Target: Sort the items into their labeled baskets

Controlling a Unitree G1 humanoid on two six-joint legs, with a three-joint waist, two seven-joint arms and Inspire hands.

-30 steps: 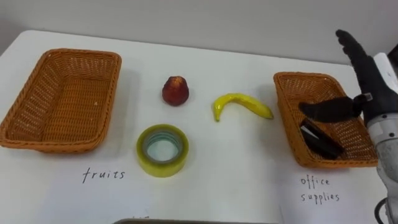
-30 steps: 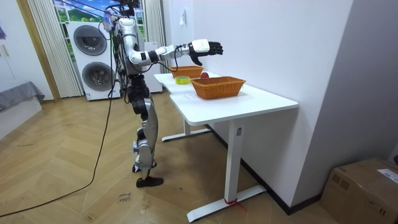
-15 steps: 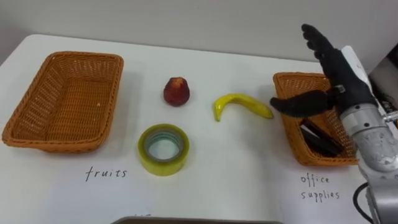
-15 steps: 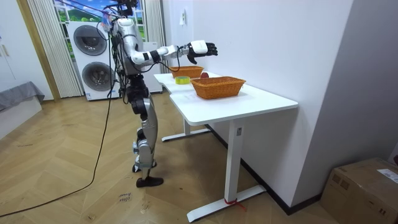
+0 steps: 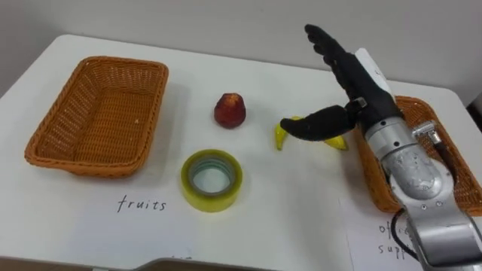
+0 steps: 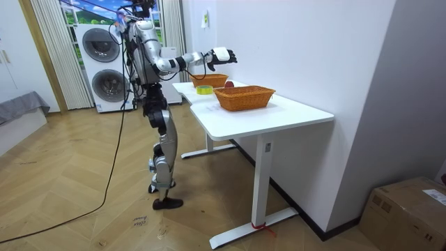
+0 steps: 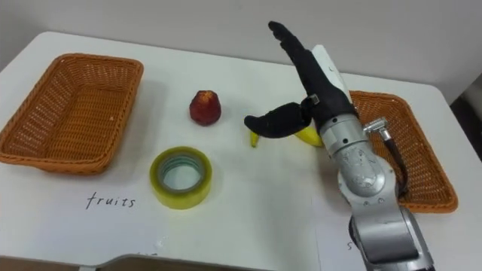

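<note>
There are two baskets on the white surface (image 5: 301, 214). One basket (image 5: 53, 135) sits at 9 o'clock and it is empty. The other basket (image 7: 431, 172) sits at 3 o'clock, partly behind the arm. There are two fruits, one red fruit (image 5: 230, 111) and one yellow banana (image 5: 281, 136). Both lie near the middle, and the banana is at 3 o'clock from the red fruit. One yellow tape roll (image 5: 212, 199) lies at 6 o'clock from the red fruit. The handwritten word "fruits" (image 5: 141, 203) is in front of the empty basket. The right hand (image 5: 354, 79) hangs over the banana with its fingers (image 5: 324, 41) straight and spread, holding nothing.
</note>
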